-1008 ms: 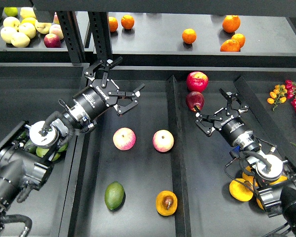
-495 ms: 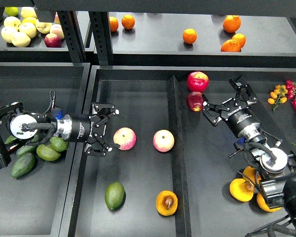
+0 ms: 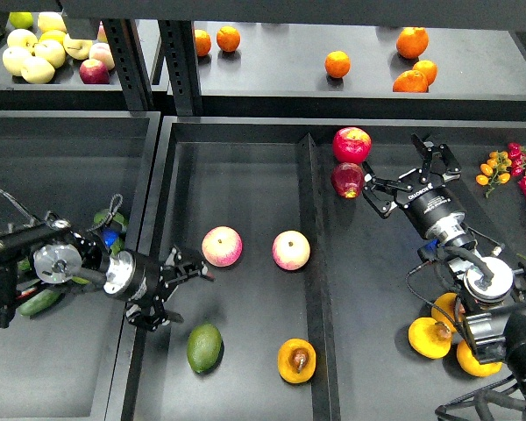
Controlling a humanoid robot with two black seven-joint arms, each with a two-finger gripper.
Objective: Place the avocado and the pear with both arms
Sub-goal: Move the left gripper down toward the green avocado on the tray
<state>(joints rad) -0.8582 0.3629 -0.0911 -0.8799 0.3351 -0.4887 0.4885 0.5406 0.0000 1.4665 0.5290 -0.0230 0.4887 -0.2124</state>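
Left gripper (image 3: 177,294) has its jaws spread, empty; the smooth oval avocado (image 3: 203,347) sits just below them. Right gripper (image 3: 414,178) jaws also spread wide, empty. The halved pear (image 3: 295,360), brown pit showing, lies well below-left of those.

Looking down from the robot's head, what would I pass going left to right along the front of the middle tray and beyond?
Left hand → avocado → pear → halved orange-yellow fruit in the right tray.
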